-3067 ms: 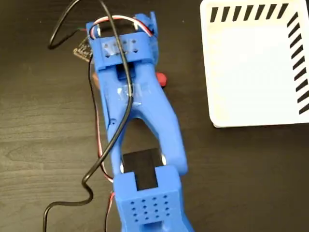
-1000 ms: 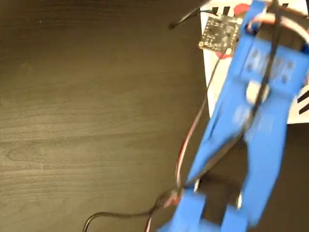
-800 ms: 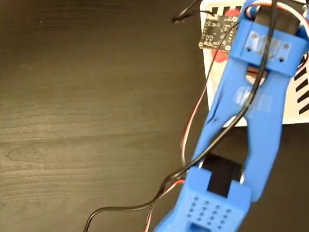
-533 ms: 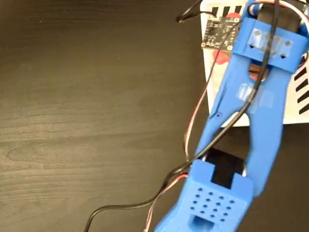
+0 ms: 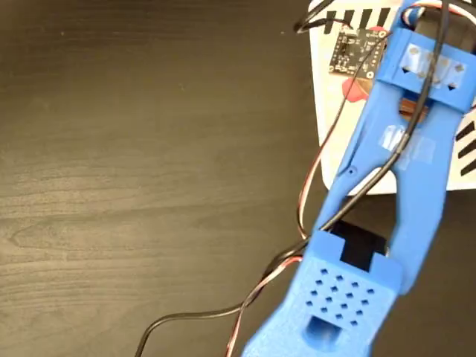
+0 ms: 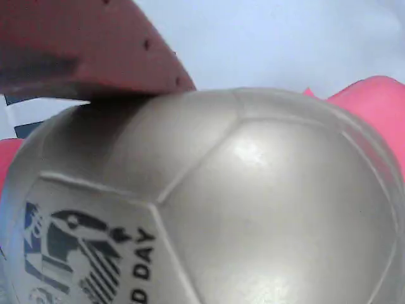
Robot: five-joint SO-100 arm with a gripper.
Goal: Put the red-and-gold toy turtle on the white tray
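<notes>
Arm shifted right; glossy domed turtle over smooth tray, gripper state unclear.

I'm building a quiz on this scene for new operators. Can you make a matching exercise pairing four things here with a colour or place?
Things:
1. robot arm
2. white tray
3. red-and-gold toy turtle
4. table

Descriptions:
A. dark wood grain, bare on the picture's left in the fixed view
B. shiny domed shell with black print, filling the wrist view
C. blue, crossing the right side of the fixed view
D. black stripes at its edge, top right of the fixed view

Pairs: 1-C, 2-D, 3-B, 4-A
</notes>
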